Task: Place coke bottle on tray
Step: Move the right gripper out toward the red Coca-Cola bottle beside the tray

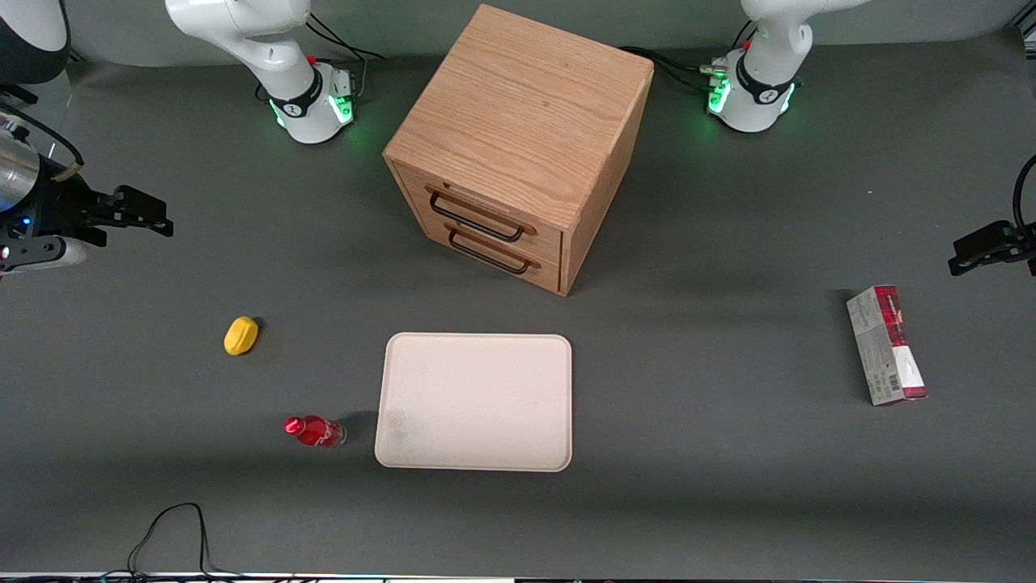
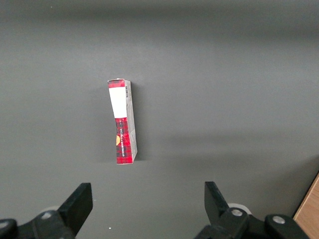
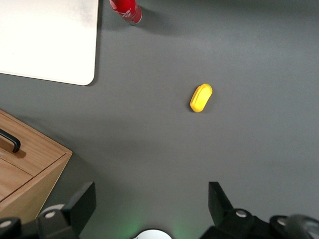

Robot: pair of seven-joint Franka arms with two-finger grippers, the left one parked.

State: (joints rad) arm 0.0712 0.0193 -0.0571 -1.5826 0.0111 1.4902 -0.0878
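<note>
A small red coke bottle (image 1: pixel 314 431) with a red cap, white lettering and a clear base lies on its side on the dark grey surface (image 1: pixel 728 453), in the lower left of the front view. It rests just beside a short edge of the large flat cream-beige tray (image 1: pixel 475 402), a rounded-corner rectangle with a low rim, and does not touch it. The tray sits at the lower centre of that frame with nothing on it.

The working arm's black two-finger gripper (image 1: pixel 150 215) hangs at the left edge of the front view, high above the surface and well apart from the bottle. In the right wrist view its fingers (image 3: pixel 79 204) stand wide apart with nothing between them, so the gripper is released.

A small yellow lump (image 1: pixel 241 335) lies between the gripper and the bottle, farther from the front camera than the bottle. A light wooden drawer cabinet (image 1: pixel 518 146) with two black handles stands at the upper centre, farther from the camera than the tray. A red-and-grey carton (image 1: pixel 886 346) lies flat toward the parked arm's end of the surface; the print on it is probably text, too small to read.

In the right wrist view the bottle (image 3: pixel 125 10) is only partly in frame, next to the tray (image 3: pixel 47 42).
</note>
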